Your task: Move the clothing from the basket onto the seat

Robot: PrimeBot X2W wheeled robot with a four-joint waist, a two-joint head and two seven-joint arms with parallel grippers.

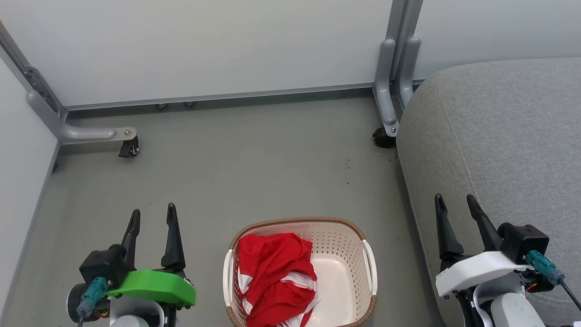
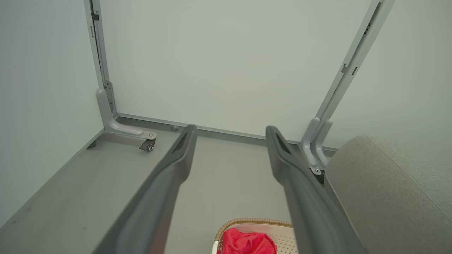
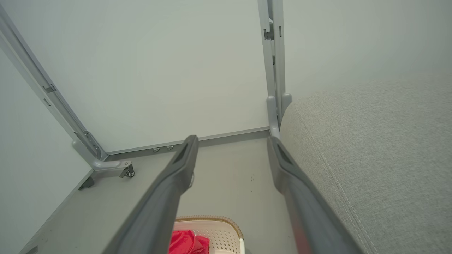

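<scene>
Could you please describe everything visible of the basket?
The basket is an oval cream plastic tub with perforated walls, a brown woven-look rim and white side handles. It stands upright on the grey floor, left of the seat. Red clothing lies bunched in its left half; the right half is bare.

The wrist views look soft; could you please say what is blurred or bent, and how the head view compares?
Left wrist view: the left gripper blurs toward the bottom edge, and the partition posts lean outward. Right wrist view: the right gripper blurs likewise. Head view: sharp, evenly lit, no glare on the clothing.
</scene>
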